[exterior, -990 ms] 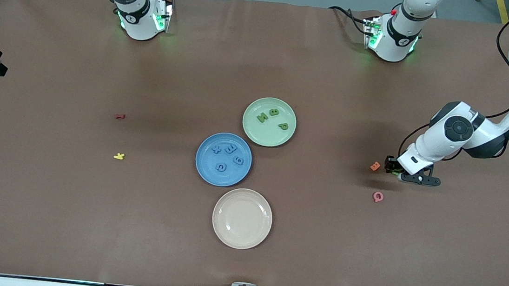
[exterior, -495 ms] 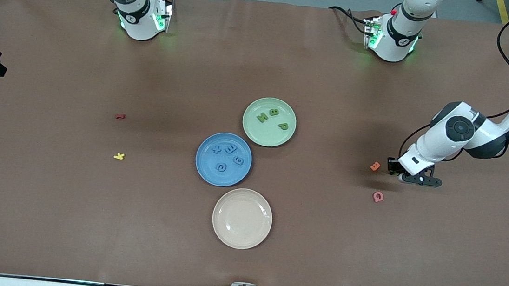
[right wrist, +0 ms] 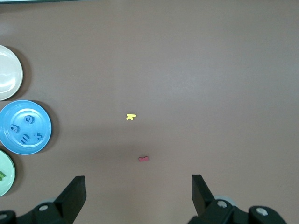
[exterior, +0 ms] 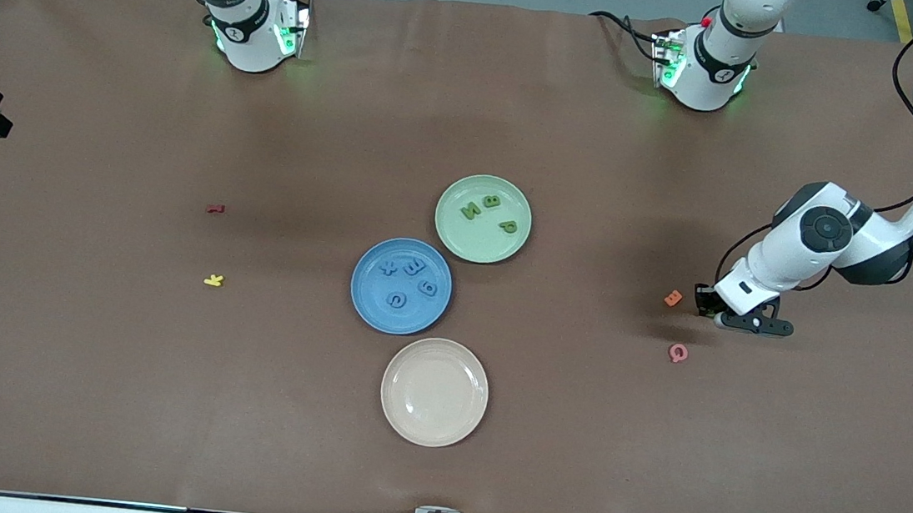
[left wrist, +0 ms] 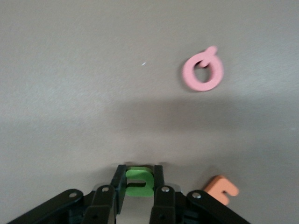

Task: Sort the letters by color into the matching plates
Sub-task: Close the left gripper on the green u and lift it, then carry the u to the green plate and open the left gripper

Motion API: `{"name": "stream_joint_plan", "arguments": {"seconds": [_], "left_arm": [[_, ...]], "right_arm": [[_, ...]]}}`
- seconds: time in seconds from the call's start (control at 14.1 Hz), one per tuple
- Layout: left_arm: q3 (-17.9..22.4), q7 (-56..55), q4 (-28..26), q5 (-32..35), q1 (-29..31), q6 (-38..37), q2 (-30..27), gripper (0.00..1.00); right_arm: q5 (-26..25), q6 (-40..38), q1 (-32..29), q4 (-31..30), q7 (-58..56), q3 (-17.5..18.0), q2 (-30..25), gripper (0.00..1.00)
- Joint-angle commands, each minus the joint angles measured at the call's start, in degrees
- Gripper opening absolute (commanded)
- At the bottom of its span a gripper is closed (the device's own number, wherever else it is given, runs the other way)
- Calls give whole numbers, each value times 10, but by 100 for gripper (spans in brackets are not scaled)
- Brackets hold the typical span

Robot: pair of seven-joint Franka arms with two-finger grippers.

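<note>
Front view: three round plates sit in a cluster at the middle of a brown table [exterior: 75,387]. The pale green plate [exterior: 483,218] is farthest from the camera and holds three green letters [exterior: 492,202]. The blue plate [exterior: 401,285] touches it, a little nearer the camera and toward the right arm's end, and holds four blue letters [exterior: 414,267]. A cream plate [exterior: 434,391] lies nearest the camera, bare. Toward the left arm's end, the left gripper [exterior: 704,304] is down at the table, just beside an orange letter [exterior: 673,297]; a pink letter [exterior: 677,352] lies near them, closer to the camera. Toward the right arm's end, a red letter [exterior: 215,208] and a yellow letter [exterior: 213,280] lie well apart from the plates. Only the right arm's gripper shows here.

Left wrist view: the left gripper [left wrist: 139,183] has its fingers [left wrist: 119,179] closed on a bright green letter [left wrist: 138,181], one finger on each side of it. The orange letter [left wrist: 221,188] is just beside the gripper, and the pink letter [left wrist: 202,71] lies apart on the brown surface.

Right wrist view: the right gripper [right wrist: 138,192] waits high over the table with its fingers [right wrist: 74,193] spread wide and nothing between them. Below it are the yellow letter [right wrist: 131,116] and the red letter [right wrist: 144,159], and at the picture's edge the blue plate [right wrist: 24,127] with its letters, plus parts of the cream plate [right wrist: 9,72] and the pale green plate [right wrist: 6,173].
</note>
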Motion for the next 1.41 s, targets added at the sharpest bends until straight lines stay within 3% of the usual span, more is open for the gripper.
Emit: {"name": "stream_joint_plan", "arguments": {"seconds": [0.0, 0.42, 0.64, 0.85, 1.34], "left_arm": [[-18, -5, -3, 4, 2, -5, -16, 0], [-127, -37, 34, -63, 1, -149, -15, 0], [-171, -67, 34, -101, -2, -175, -14, 0], [-198, -117, 31, -110, -25, -192, -14, 0], [-198, -388, 33, -110, -187, -196, -7, 2]], "right_arm": [[-3, 2, -7, 9, -5, 5, 2, 100], [-4, 5, -9, 10, -5, 5, 2, 100], [-3, 7, -6, 10, -5, 5, 2, 100], [-3, 7, -7, 10, -5, 5, 2, 100], [-3, 7, -7, 10, -5, 6, 3, 100]]}}
